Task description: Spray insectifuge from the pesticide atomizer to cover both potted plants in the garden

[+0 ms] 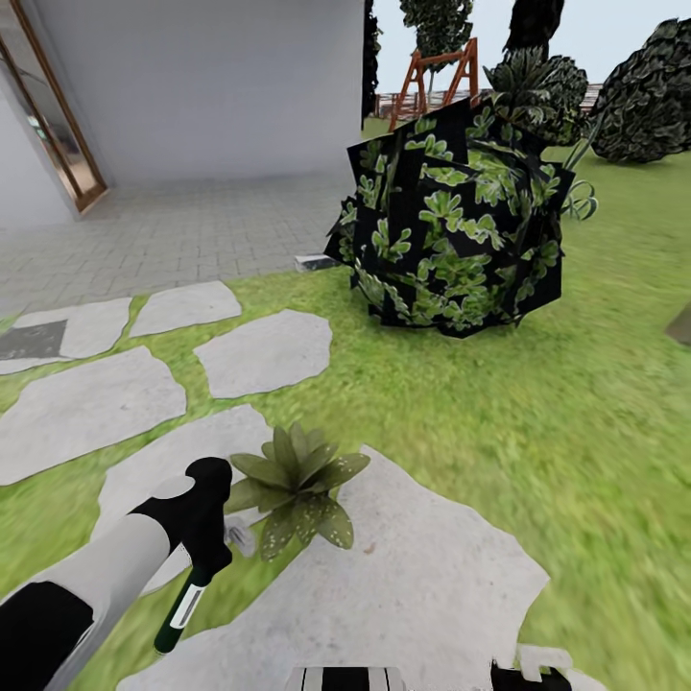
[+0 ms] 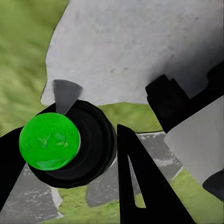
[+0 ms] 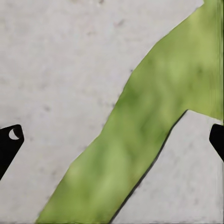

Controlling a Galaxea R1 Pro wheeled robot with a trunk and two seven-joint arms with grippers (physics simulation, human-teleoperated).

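A low rosette of pointed green leaves, one potted plant (image 1: 294, 488), grows at the edge of a grey stepping stone (image 1: 413, 585) in the garden. Just to its left, my left gripper (image 1: 207, 526) is shut on the pesticide atomizer (image 1: 182, 612), a dark green bottle with a white label hanging below the fingers. In the left wrist view the atomizer (image 2: 51, 141) is a bright green disc in a black ring, clamped by my left gripper (image 2: 70, 151). My right gripper (image 3: 112, 137) is open over stone and grass, with nothing between its fingertips.
A big dark broad-leaved shrub (image 1: 451, 221) stands ahead on the lawn. Several stepping stones (image 1: 264, 350) lie to the left, leading to a paved area (image 1: 182, 230) by a white wall. Open grass (image 1: 576, 422) extends to the right.
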